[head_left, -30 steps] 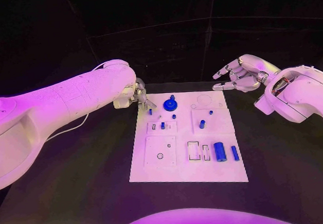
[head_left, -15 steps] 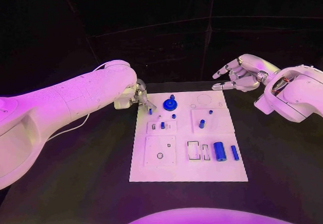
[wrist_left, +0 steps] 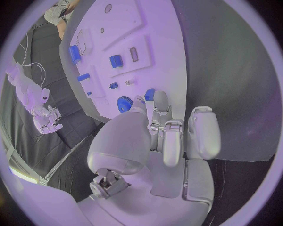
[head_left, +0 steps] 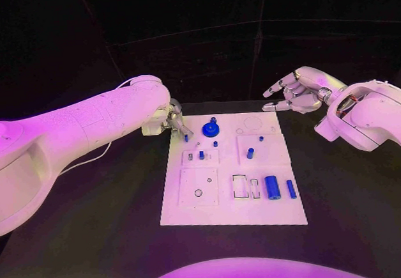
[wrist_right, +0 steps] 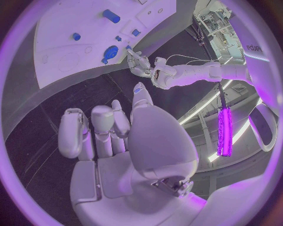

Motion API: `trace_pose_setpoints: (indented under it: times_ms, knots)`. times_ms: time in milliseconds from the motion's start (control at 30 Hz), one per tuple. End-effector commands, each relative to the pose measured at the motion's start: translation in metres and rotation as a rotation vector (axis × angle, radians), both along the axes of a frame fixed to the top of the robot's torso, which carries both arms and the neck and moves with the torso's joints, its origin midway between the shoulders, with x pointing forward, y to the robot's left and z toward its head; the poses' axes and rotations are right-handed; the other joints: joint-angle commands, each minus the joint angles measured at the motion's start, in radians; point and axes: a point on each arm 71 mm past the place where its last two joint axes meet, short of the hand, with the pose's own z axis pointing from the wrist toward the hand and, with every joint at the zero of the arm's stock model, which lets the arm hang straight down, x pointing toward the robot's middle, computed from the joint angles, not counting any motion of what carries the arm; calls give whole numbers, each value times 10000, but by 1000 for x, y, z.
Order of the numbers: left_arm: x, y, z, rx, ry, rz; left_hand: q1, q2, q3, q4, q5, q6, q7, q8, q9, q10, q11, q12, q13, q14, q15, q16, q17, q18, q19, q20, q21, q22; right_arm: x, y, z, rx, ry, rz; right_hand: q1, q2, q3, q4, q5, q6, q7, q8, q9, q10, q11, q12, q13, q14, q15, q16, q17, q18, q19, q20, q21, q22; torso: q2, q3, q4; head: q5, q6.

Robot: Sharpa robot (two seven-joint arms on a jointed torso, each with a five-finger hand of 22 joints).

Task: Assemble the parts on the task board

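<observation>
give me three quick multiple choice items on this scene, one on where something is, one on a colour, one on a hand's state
1. Where is the left hand?
A. at the white task board's far left corner
B. at its near right corner
C. off the table

2. What colour is the round knobbed part?
A. red
B. blue
C. yellow

3. What state is the right hand in?
A. gripping a cylinder
B. pressed flat on the board
C. holding nothing, fingers apart

Answers: 1 A, the head view shows it there. 2 B, it is blue like the other parts. 3 C, it hangs beyond the board's far right corner, holding nothing.
</observation>
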Motion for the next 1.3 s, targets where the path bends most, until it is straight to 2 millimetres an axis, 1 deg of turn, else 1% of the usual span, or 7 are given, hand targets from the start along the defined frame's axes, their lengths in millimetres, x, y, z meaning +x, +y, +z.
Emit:
trace_pose_setpoints:
  times_ms: [33,567,833,1000,1100,1267,1300]
  knots:
    - [1,-2,1,-128,-77,-83,211,42,79,-115,24,90,1,-79,-38,103,-8,6,-18,1057,-3,31,2634,-6,69,-17,41,18,0,1,2,6,-53,116,3,66,-53,0,29,-26,-7,27,-7,-33,8,-23,17,14,-13,-40,9,83,-49,-19,-37,-7,2,5,2,0,-11]
    - [-1,-4,0,-165,124,-311,1259,542,753,-751,19,209,-108,-186,-243,135,-99,-99,-136,1057,-52,31,2634,1,39,-55,6,21,0,1,2,0,-41,129,19,76,-56,-4,44,-17,-9,36,-5,-24,7,-9,30,16,-15,-40,14,82,-45,-20,-36,-3,-3,3,4,-14,-48]
    - [0,-2,1,-268,8,-233,2189,719,1530,-1471,25,184,-138,-293,-362,133,-138,-269,-267,1057,-98,31,2634,0,32,-105,2,42,0,1,2,-1,-47,117,19,76,-56,-4,44,-17,-9,36,-5,-24,7,-9,30,16,-15,-40,14,82,-45,-20,-36,-3,2,2,11,-24,-60]
    - [0,-1,2,-488,-211,-113,2326,576,1929,-1718,32,228,-128,-282,-361,203,-132,-369,-359,1057,-92,31,2634,5,24,-110,-22,32,0,0,2,-2,-50,109,19,76,-56,-4,44,-17,-9,36,-5,-24,7,-9,30,16,-15,-40,14,82,-45,-20,-36,-3,-3,0,10,-16,-50]
    - [0,0,3,-797,-325,51,2314,349,2445,-1911,52,244,-122,-263,-335,305,-123,-468,-453,1057,-92,31,2634,6,25,-105,-36,34,0,0,2,-5,-53,94,19,76,-56,-4,44,-17,-9,36,-5,-24,7,-9,30,16,-15,-40,14,82,-45,-20,-36,-3,-5,3,13,-11,-51]
    - [-3,3,5,-1245,-564,264,1929,-150,3519,-2107,126,303,-132,-204,-272,559,-130,-383,-359,1057,-99,31,2634,15,31,-100,-71,33,0,-2,2,-11,-57,61,25,81,-61,-4,50,-9,-11,43,-2,-17,5,1,39,17,-15,-42,14,84,-49,-20,-40,-9,-13,13,22,-4,-42]
    - [-5,3,6,-1339,-606,292,1786,-350,3872,-2174,148,294,-151,-198,-257,608,-137,-370,-348,1057,-101,31,2634,9,39,-95,-70,44,0,-2,2,-12,-57,53,25,81,-62,-4,51,-7,-11,44,-2,-16,5,2,40,17,-15,-42,14,84,-49,-20,-41,-10,-16,19,26,-11,-42]
